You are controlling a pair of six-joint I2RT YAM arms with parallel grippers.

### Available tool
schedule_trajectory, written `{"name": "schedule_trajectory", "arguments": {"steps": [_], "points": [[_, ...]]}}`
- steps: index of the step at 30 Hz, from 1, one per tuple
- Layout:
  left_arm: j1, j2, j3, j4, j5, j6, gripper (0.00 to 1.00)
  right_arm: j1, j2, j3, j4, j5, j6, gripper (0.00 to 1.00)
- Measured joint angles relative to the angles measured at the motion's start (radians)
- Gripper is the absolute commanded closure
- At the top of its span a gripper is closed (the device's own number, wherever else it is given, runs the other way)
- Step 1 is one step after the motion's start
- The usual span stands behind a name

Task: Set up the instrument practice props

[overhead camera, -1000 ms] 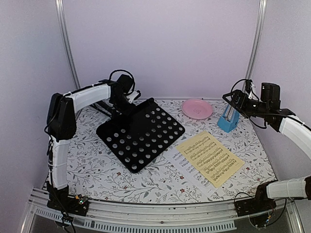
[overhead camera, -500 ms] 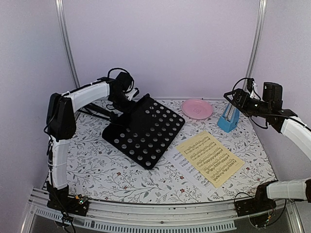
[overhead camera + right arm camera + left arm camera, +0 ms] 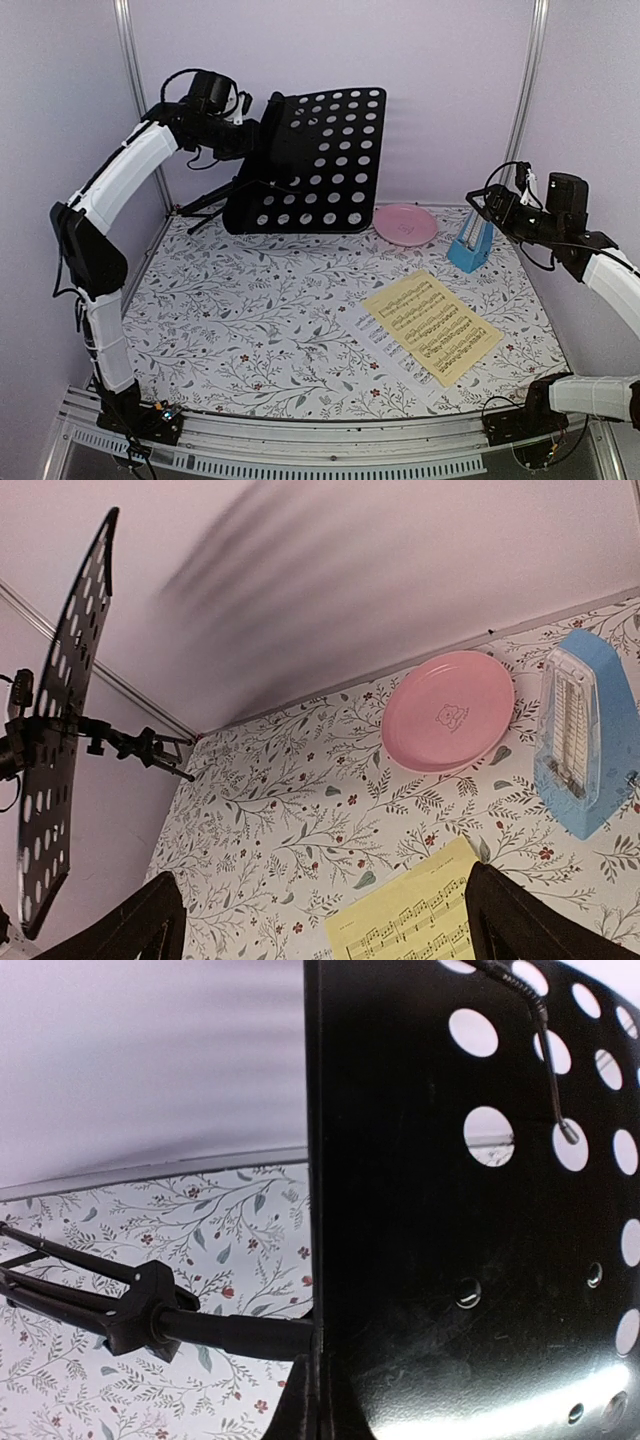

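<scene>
Lilac walls [image 3: 440, 80] enclose a tabletop [image 3: 250, 330] covered in a floral-print cloth.

Surroundings: a pink plate [image 3: 405, 224] lies at the back, right of centre. It sits between the hanging music stand [image 3: 320, 160] and the blue metronome [image 3: 469, 248], which stands upright just beside it. The yellow sheet [image 3: 432, 326] lies flat at front right. It overlaps the white sheet [image 3: 372, 328], of which only the left margin shows.

Left tool [image 3: 258, 140]: pressed together on the left edge of the stand's perforated desk. The stand is held clear of the tabletop at back left, with the desk upright. Its folded tripod legs [image 3: 205, 203] point toward the left wall.

Right tool [image 3: 492, 208]: spread wide and gripping nothing. It hovers above the table in front of the metronome without touching it.
</scene>
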Motion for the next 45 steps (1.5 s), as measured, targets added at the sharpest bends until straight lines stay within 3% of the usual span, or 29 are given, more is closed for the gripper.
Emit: {"name": "schedule_trajectory", "arguments": {"steps": [12,21,32,39,45], "points": [[0.006,-0.184,-0.007,0.117,-0.079,-0.343,1.00,0.000,-0.054,-0.064,0.090,0.012,0.001,0.01],[0.001,-0.332,-0.303,0.323,-0.140,-0.556,1.00,0.076,0.024,-0.061,0.222,-0.028,0.003,0.01],[-0.126,-0.437,-0.560,0.672,-0.320,-0.597,1.00,0.326,0.103,0.093,0.360,0.039,0.080,0.01],[-0.187,-0.439,-0.582,0.794,-0.459,-0.603,1.00,0.488,0.113,0.187,0.460,0.130,0.114,0.01],[-0.206,-0.439,-0.615,0.937,-0.574,-0.599,1.00,0.550,0.206,0.301,0.510,0.182,0.114,0.01]]}}
